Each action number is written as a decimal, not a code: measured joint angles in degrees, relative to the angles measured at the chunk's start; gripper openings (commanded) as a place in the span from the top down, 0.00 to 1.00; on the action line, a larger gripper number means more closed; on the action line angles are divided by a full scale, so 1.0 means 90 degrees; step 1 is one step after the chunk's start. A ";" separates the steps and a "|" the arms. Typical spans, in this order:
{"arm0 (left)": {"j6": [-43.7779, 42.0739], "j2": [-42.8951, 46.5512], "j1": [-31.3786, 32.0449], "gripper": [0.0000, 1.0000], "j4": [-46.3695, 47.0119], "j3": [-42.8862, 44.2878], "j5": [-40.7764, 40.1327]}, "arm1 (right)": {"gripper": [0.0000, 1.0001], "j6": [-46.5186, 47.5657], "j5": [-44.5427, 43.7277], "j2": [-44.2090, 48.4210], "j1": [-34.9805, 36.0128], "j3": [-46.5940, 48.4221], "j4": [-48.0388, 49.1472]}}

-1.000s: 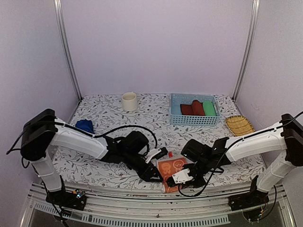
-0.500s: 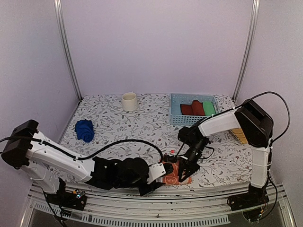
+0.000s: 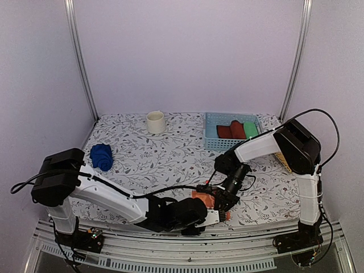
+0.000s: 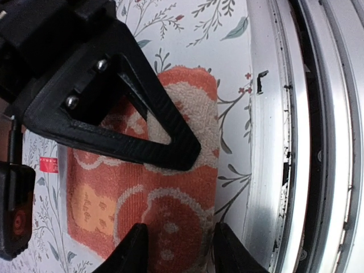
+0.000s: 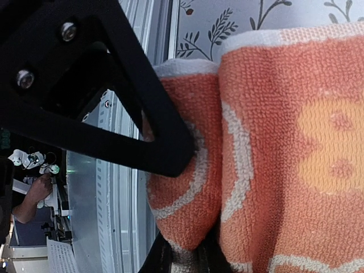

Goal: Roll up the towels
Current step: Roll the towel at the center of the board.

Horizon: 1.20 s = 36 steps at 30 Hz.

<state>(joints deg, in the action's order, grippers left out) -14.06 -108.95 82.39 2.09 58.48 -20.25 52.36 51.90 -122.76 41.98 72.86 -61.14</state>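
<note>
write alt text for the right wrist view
Close-up of the orange towel with white printed shapes, a folded edge of it pinched in the right gripper at the bottom. A black triangular gripper part lies against the fold from the left, with a metal rail behind it.

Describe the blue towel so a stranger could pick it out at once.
Start at the floral-patterned table and go to its left edge, nearer than the cream cup. The blue towel lies there bunched up, alone. It is the only blue cloth; the orange towel sits at the near edge.
</note>
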 measured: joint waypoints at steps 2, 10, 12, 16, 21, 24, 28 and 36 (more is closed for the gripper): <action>-0.0126 -0.0083 -0.0058 0.68 -0.0036 0.0053 0.0090 | 0.94 0.0000 0.0012 -0.0002 0.0000 0.0000 -0.0005; -0.0284 -0.0199 -0.0107 0.96 -0.0143 0.0223 0.0330 | 0.67 0.0019 0.0012 -0.0007 -0.0005 0.0027 -0.0087; -0.0250 -0.0202 -0.0119 0.99 -0.0206 0.0270 0.0393 | 0.64 -0.0017 0.0007 0.0066 -0.0017 0.0029 -0.0165; 0.0029 -0.0202 -0.0177 1.00 -0.0442 0.0418 0.0644 | 0.61 0.0044 -0.0114 0.0452 -0.0112 0.0223 -0.0444; 0.0571 -0.0202 -0.0432 1.00 -0.0889 0.0704 0.1406 | 0.56 0.0005 -0.0073 0.1423 -0.0690 0.0724 -0.0651; 0.1025 -0.0272 -0.0763 1.00 -0.1134 0.0959 0.2280 | 0.57 -0.0138 -0.0061 0.2399 -0.1163 0.0789 -0.0554; 0.1676 -0.0651 -0.1280 1.00 -0.1178 0.1280 0.3524 | 0.56 -0.0505 -0.0260 0.3844 -0.1409 0.0265 0.0119; 0.2990 -0.1362 -0.2171 1.00 -0.0984 0.1758 0.6037 | 0.63 -0.0641 -0.1141 0.5948 -0.0835 -0.1865 0.1117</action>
<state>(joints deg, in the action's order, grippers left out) 12.84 -121.21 62.85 -6.76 74.30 34.09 46.59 41.63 -69.23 34.46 56.07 -51.09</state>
